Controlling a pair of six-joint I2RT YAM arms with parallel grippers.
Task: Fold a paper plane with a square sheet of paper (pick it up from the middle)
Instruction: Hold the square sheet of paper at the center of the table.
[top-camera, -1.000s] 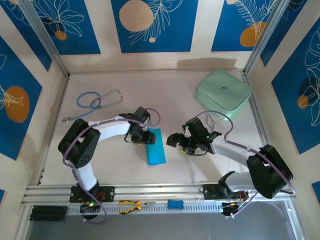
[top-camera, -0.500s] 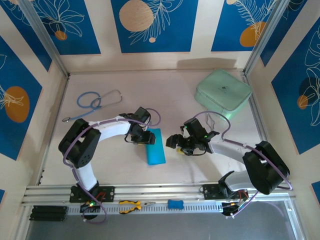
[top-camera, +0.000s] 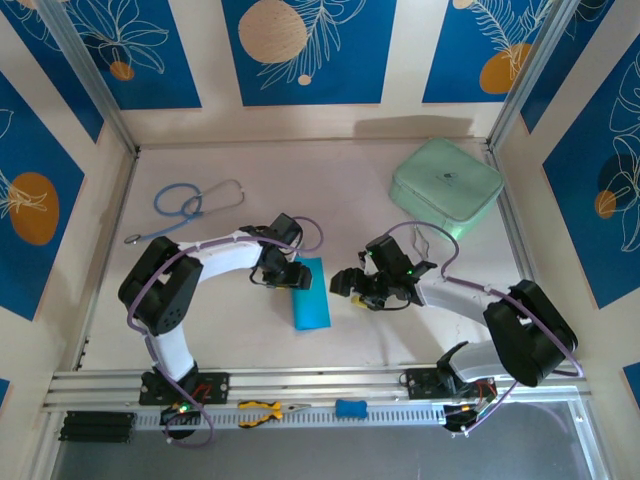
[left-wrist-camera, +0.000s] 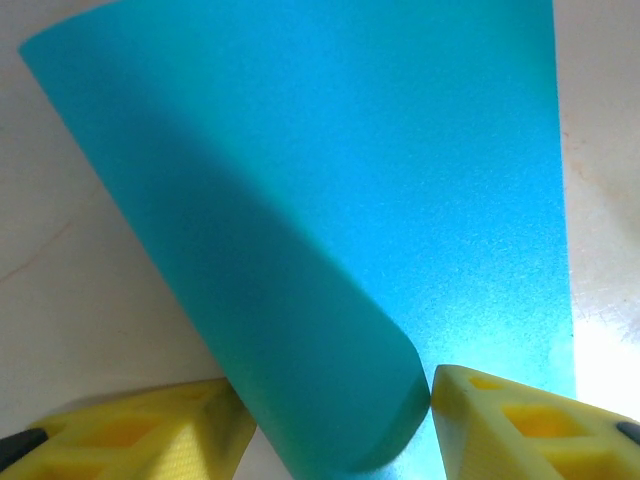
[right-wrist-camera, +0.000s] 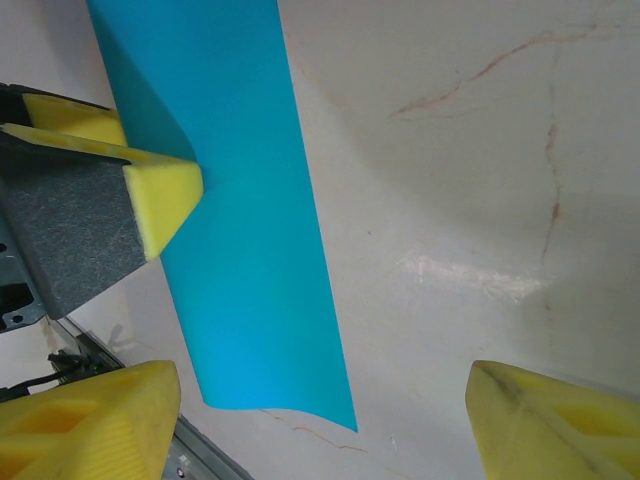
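Observation:
The square sheet of paper (top-camera: 312, 295) is bright cyan and lies doubled over into a narrow rectangle mid-table. My left gripper (top-camera: 293, 275) sits at its upper left edge. In the left wrist view the sheet (left-wrist-camera: 400, 180) curls into a rounded fold, and the left gripper (left-wrist-camera: 340, 400) has its yellow fingers (left-wrist-camera: 520, 420) against both sides of that fold. My right gripper (top-camera: 345, 283) hovers just right of the sheet, open. Its view shows the paper (right-wrist-camera: 240, 250) at the left, with its near end showing between the right gripper's (right-wrist-camera: 322, 400) tips.
A mint-green case (top-camera: 446, 185) stands at the back right and a blue-tubed stethoscope (top-camera: 190, 203) lies at the back left. Yellow-handled pliers (top-camera: 262, 409) and a small blue block (top-camera: 350, 407) rest on the front rail. Walls enclose three sides.
My right gripper has edged left toward the paper and its jaws have narrowed a little. The left gripper and the sheet have stayed put.

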